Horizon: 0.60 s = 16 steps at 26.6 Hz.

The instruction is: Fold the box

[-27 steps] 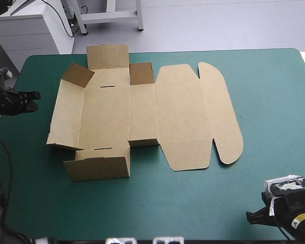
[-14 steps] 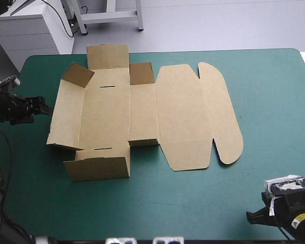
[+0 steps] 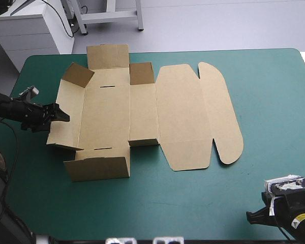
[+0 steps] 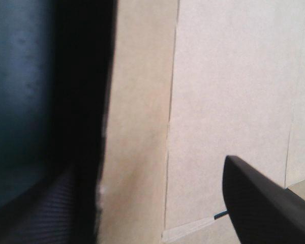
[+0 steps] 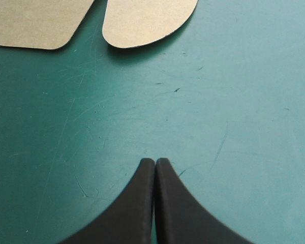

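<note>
Box (image 3: 142, 109) lies mostly flat, left of centre on the table (image 3: 274, 152). Long axis parallel to table's far edge; rounded lid flaps point toward table's right edge. Left end effector (image 3: 61, 115) open, fingers astride box's left panel edge. Right end effector (image 5: 155, 170) closed, near table's near right corner.

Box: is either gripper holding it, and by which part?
Nothing is held. The left gripper is open at the box's left edge, not clamped; the right gripper is shut over bare teal-green cover, apart from it.
</note>
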Available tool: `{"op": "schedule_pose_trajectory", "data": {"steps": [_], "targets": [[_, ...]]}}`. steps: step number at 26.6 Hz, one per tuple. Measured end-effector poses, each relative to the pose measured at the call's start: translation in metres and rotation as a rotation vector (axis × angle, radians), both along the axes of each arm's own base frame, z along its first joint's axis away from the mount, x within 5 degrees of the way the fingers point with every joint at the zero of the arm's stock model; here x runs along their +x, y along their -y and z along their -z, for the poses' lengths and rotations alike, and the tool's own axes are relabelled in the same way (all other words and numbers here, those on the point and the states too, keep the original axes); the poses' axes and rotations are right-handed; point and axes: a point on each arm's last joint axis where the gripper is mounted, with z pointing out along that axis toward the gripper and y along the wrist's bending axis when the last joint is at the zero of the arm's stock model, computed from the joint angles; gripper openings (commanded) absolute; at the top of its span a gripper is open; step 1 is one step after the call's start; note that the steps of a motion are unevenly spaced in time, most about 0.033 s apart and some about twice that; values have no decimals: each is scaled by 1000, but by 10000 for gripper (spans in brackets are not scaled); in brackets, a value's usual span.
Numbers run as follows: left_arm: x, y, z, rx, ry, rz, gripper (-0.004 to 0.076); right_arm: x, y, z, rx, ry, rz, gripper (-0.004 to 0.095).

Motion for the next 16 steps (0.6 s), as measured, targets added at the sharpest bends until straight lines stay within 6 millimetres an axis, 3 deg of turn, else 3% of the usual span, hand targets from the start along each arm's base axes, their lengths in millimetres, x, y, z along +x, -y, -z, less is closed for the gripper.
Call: {"op": "schedule_pose_trajectory", "data": {"steps": [6,9,11,12,13,14,15,16], "targets": [[8,25,1,7,14,63,545,0,0,0,0,0,0,-20],[13,34,6,11,14,79,489,0,0,0,0,0,0,-20],[16,38,14,6,-2,90,391,0,0,0,0,0,0,-20],[17,39,18,3,-11,92,256,0,0,0,0,0,0,-20],[19,38,24,-1,-28,93,182,0,0,0,0,0,0,-20],[19,38,26,0,-31,91,41,0,0,0,0,0,0,-20],[19,37,27,1,-36,89,-10,0,0,0,0,0,0,-20],[19,37,27,1,-36,89,-8,0,0,0,0,0,0,-20]]}}
